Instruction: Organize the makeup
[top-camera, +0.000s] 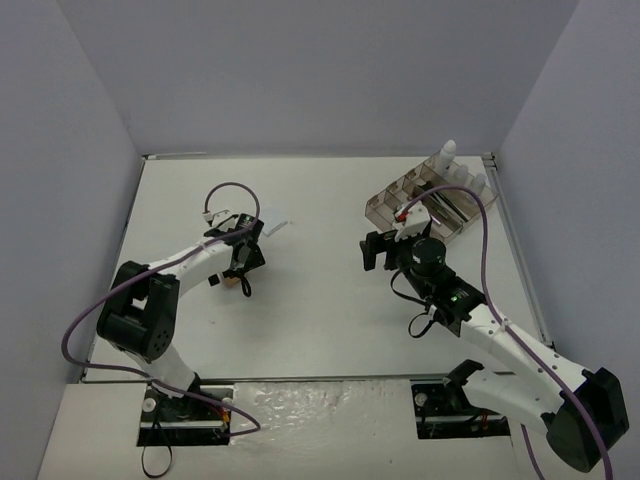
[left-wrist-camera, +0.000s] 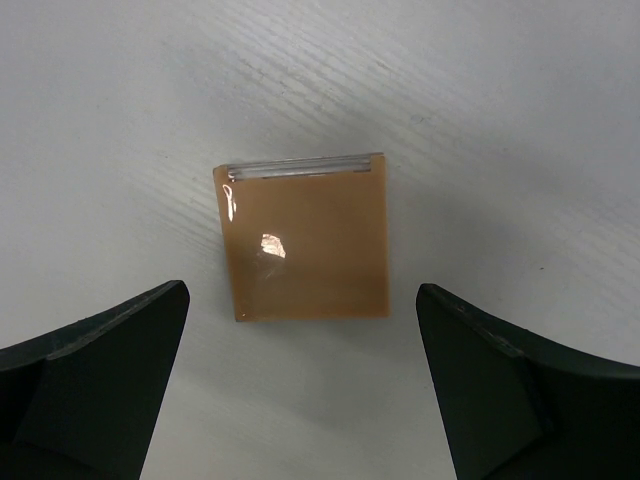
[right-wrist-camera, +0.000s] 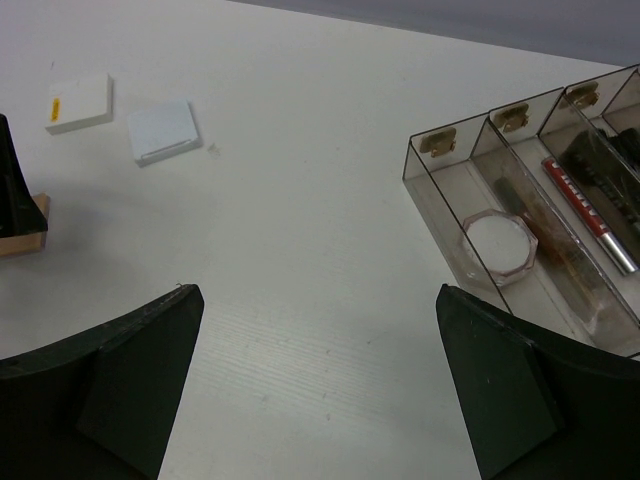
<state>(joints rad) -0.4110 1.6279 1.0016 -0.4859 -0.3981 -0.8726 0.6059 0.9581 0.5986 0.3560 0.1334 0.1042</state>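
1. We see the left claw (left-wrist-camera: 302, 300) spread wide over the white table (top-camera: 320, 330). Both of its dark fingers (left-wrist-camera: 100, 380) are clear of everything, and it is pinching nothing.
2. The tan pad (left-wrist-camera: 305, 245) lies flat on the table just ahead of that claw, centred between the two fingertips. Its clear-edged side is the one farthest from the claw. In the left wrist view a strip of bare table shows between the pad and each finger.
3. The right claw (right-wrist-camera: 320, 295) is spread as well and hovers over bare table with nothing between its fingers.
4. The smoky clear tray (right-wrist-camera: 425, 190) sits ahead and to the right of the right claw. The pink compact (right-wrist-camera: 498, 245) rests in the compartment nearest the claw. The red pencil (right-wrist-camera: 585, 210) lies lengthwise in a compartment farther right, with dark brushes (right-wrist-camera: 600, 170) beyond it.
5. The white pad (right-wrist-camera: 80, 102) and the pale-blue pad (right-wrist-camera: 165, 130) lie ahead and to the left of the right claw, well apart from it. They are flat on the table, side by side but not touching, and both are outside the tray.
6. From overhead, the white-capped bottles (top-camera: 450, 152) stand upright at the tray's far end, beyond the right claw.
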